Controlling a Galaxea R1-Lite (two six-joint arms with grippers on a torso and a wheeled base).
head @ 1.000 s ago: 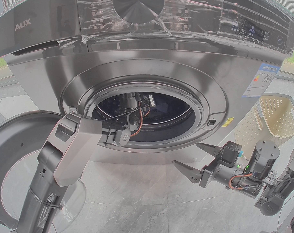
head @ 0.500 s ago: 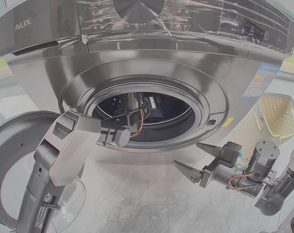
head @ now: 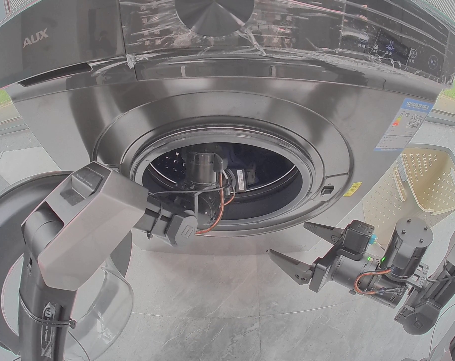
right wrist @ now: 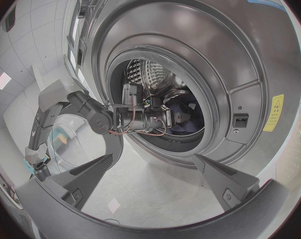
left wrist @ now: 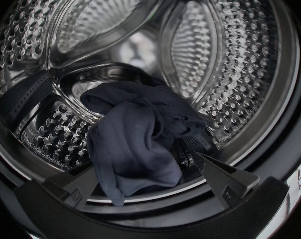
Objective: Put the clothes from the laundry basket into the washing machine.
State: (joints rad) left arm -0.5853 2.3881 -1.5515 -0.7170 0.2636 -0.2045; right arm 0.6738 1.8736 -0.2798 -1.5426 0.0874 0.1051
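In the washer (head: 237,101), on the drum (left wrist: 243,50) floor close behind the front lip: one dark navy garment (left wrist: 134,143), crumpled in a heap, a drawstring across its upper folds, the lower edge drooping toward the lip. Bare studded steel around it on the drum wall and paddles.

At the washer's mouth, just inside the rim: left gripper (left wrist: 147,163), pointed into the drum, jaws spread wide, clamped on nothing. Garment framed between the two fingers (left wrist: 223,180) but beyond them; contact with either finger impossible to judge. Left forearm slanting in through the left half of the washer's opening, an orange cable looped at the wrist.

Outside the washer, below and right of the opening, over the pale floor (head: 227,297): right gripper (head: 287,237), jaws likewise wide apart and empty, tips aimed toward the washer's front, well apart from the rim.

At the washer's left: round door (head: 17,216), swung fully open, glass bowl facing outward. At the washer's right, just beside its lower corner: cream perforated basket (head: 433,176), visible inner wall bare.
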